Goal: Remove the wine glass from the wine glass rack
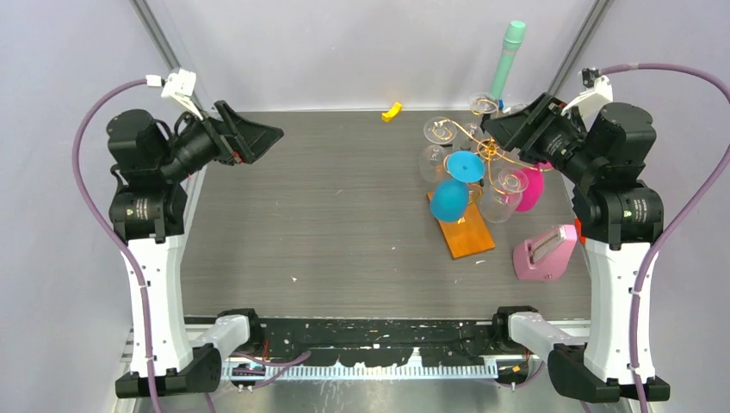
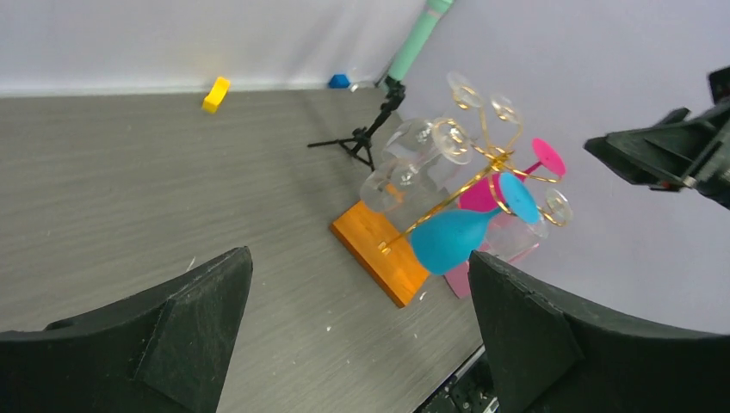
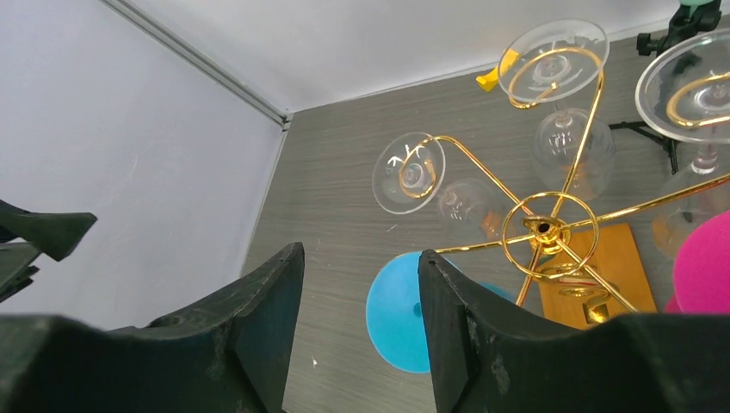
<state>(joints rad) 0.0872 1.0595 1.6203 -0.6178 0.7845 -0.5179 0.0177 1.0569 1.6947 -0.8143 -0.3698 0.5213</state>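
Note:
The wine glass rack (image 1: 488,153) is a gold wire stand on an orange-brown wooden base (image 1: 466,231), at the right of the table. Hanging upside down from it are a blue wine glass (image 1: 450,199), a pink one (image 1: 531,188) and several clear ones (image 1: 442,130). My right gripper (image 1: 492,126) is open and empty, high beside the rack's top. In the right wrist view the gripper (image 3: 361,262) hangs above the blue glass's foot (image 3: 400,314), left of the rack's hub (image 3: 544,228). My left gripper (image 1: 274,134) is open and empty at the far left, well away from the rack (image 2: 495,159).
A teal cylinder (image 1: 510,53) on a small black tripod (image 2: 366,138) stands behind the rack. A yellow block (image 1: 392,111) lies at the back edge. A pink boxy object (image 1: 545,251) sits right of the wooden base. White walls enclose the table on three sides.

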